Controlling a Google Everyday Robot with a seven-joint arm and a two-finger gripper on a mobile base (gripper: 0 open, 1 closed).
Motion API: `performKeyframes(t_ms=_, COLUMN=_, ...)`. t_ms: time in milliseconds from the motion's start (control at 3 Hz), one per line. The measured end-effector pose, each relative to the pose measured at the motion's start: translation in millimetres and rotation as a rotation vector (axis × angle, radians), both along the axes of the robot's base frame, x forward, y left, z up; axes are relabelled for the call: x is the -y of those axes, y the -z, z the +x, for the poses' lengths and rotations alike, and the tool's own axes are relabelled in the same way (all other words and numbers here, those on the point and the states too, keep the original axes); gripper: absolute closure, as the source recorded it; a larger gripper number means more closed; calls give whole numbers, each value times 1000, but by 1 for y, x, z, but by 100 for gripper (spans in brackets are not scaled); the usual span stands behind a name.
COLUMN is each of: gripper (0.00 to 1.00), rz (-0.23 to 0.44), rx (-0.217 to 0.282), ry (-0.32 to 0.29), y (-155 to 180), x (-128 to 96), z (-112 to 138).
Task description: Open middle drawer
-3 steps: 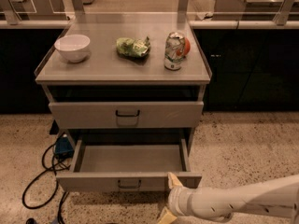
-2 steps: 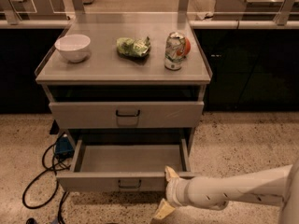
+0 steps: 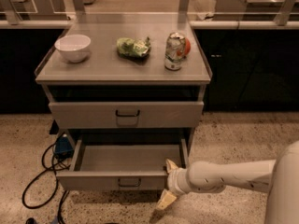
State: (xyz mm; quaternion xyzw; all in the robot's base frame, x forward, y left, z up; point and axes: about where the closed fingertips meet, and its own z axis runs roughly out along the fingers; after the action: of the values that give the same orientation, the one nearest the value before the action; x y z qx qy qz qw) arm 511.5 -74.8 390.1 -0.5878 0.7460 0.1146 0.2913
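Camera view: the middle drawer is pulled out, low on a grey cabinet, under a closed taller drawer. The gripper, fingers spread, straddles the right end of its front. On top sit a white bowl, a green packet and a can. Black cables lie to the left; speckled floor lies to the right.

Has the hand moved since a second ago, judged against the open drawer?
Yes. The hand has shifted left and up, to the right end of the middle drawer front.
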Motion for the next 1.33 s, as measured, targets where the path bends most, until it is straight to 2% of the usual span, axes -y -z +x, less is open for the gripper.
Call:
performKeyframes(t_ms=333, gripper=17, rz=0, rx=0, ry=0, y=0, x=0, z=0)
performKeyframes(t_ms=1333, gripper=86, rz=0, rx=0, ry=0, y=-9, x=0, z=0)
